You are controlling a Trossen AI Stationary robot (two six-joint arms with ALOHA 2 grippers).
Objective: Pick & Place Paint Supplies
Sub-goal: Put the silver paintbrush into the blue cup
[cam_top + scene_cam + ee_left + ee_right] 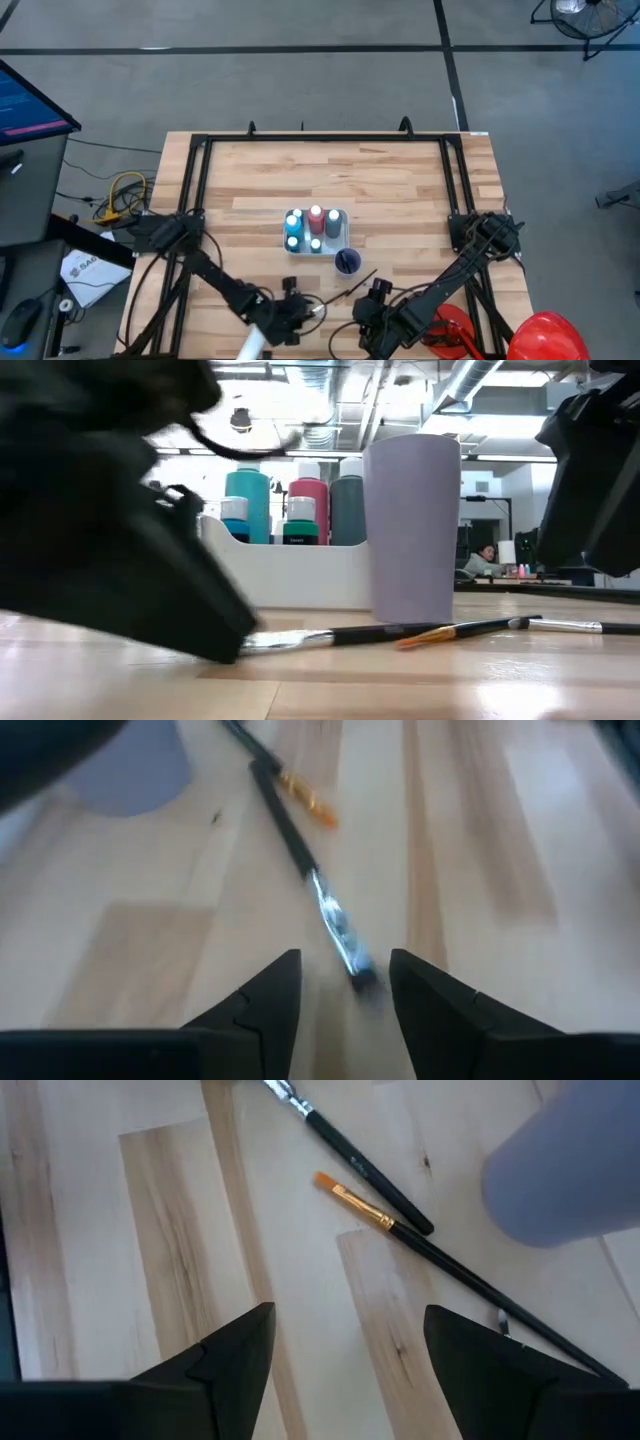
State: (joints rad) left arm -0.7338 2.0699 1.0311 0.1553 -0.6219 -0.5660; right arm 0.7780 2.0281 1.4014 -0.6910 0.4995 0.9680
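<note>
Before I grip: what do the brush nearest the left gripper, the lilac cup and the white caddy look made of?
Brush: glossy black handle, wood or plastic; bright metal ferrule glints. Lilac cup: smooth, matte, opaque, probably plastic. White caddy: plain, slightly shiny wall, likely moulded plastic.

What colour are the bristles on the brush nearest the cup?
Orange bristles; the right wrist view shows them best.

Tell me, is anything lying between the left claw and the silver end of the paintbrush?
No. In the left wrist view the open left claw has the brush's silver end right between its fingers, with only bare wooden table around.
</note>
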